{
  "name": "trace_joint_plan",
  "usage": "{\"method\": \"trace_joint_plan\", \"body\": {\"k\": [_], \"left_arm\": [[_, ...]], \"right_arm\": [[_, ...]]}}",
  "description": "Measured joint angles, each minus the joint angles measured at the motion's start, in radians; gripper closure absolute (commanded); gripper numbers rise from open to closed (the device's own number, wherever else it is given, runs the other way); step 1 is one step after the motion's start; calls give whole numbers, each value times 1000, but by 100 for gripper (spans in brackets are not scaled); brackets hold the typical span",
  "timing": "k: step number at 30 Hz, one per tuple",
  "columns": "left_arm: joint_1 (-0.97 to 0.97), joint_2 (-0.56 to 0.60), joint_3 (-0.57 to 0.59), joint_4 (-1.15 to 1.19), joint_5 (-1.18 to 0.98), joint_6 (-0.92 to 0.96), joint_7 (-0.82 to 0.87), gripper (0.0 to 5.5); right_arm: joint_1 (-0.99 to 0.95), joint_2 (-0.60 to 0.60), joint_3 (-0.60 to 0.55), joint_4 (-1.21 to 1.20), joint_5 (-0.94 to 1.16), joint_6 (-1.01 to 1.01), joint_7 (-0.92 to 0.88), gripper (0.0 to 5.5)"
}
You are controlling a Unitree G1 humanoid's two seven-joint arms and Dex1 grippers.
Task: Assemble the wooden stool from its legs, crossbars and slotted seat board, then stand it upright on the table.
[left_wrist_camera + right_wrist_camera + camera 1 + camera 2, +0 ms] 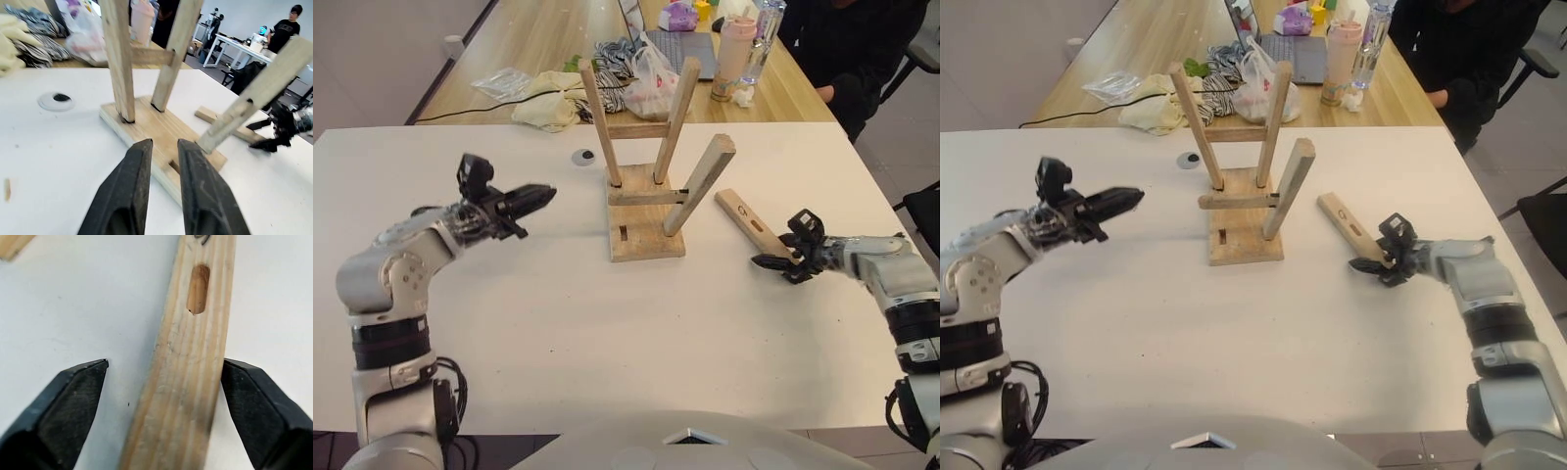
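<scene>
straddling the near end of the loose leg (751,222) with the right gripper (165,366), spread wide, nothing clamped yet; lying flat on the table (509,323), just right of the seat board (646,235). holding nothing in the left gripper (544,195), nearly pinched together, hovering left of the seat board. sitting off-centre over the wood, so likely to shove or twist it on closing. gripped this near the end, apt to droop or slip once lifted. could also knock the tilted third leg (701,184) out of its slot on the swing in.
</scene>
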Motion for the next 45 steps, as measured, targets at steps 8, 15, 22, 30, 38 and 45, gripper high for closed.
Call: {"method": "trace_joint_plan", "body": {"k": [8, 15, 22, 30, 38, 45], "left_arm": [[-183, -72, 103, 169, 49, -235, 219, 461], [-207, -131, 157, 28, -355, -46, 102, 368], [-234, -244, 196, -69, -724, -1, 131, 252], [-233, -429, 89, -187, -799, -149, 199, 139], [-213, -460, 75, -230, -846, -241, 188, 165], [-200, -458, 36, -226, -829, -281, 140, 269]], "right_arm": [[182, 37, -48, -178, -43, -69, -196, 320], [225, 128, -192, -91, -28, -277, -336, 346], [-270, 142, -388, -265, 291, -275, -170, 348], [-463, 145, -221, -457, 542, 49, 200, 348], [-518, 110, -176, -438, 587, 174, 362, 348], [-517, 109, -175, -436, 615, 285, 382, 348]]}}
